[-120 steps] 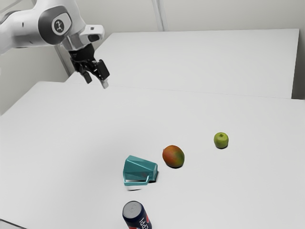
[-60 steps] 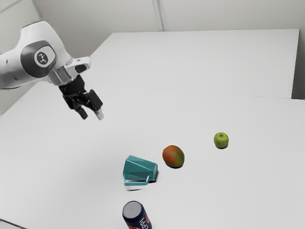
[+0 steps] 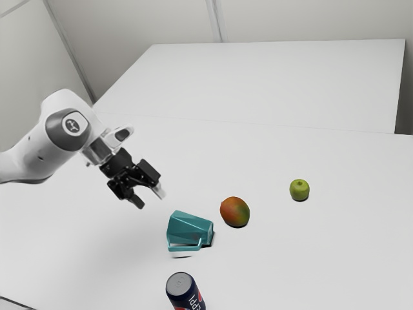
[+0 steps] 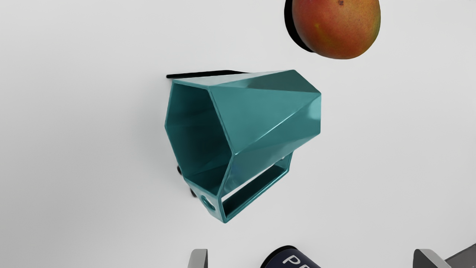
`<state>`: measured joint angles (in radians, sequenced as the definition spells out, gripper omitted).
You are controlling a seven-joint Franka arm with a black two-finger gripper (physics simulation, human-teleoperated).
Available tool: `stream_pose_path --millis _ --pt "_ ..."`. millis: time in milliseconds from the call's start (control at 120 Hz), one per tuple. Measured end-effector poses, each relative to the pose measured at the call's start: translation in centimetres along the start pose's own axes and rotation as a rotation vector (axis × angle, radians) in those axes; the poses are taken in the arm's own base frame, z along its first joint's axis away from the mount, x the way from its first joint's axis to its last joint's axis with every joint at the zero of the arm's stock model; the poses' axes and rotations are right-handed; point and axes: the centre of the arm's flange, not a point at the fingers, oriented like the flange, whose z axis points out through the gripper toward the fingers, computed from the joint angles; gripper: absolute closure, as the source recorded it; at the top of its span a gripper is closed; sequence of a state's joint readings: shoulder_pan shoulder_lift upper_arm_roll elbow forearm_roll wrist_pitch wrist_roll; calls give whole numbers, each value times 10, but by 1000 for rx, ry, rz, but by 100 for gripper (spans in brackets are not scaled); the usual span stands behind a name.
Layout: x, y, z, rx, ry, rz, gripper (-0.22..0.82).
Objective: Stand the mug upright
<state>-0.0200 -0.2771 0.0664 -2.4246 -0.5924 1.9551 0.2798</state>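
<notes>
Poised near the tipped mug (image 3: 188, 227), with hand (image 3: 150, 197) spread and empty
Lies on the surface (image 3: 290, 258), to the exterior view's right of the hand; sits between mango (image 3: 235, 212) and can (image 3: 183, 289).

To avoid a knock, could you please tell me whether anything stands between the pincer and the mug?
Nothing visible stands between the pincer and the mug; the mango and can sit apart from it.
</notes>
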Motion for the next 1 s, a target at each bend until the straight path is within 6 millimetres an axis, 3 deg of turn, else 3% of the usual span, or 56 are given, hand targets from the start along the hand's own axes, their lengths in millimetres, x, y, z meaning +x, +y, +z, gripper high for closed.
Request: stream_pose_path --millis 375,1000 --pt "4 2 50 -63 -7 -69 0" --pt "26 -34 89 -63 -10 -172 0"
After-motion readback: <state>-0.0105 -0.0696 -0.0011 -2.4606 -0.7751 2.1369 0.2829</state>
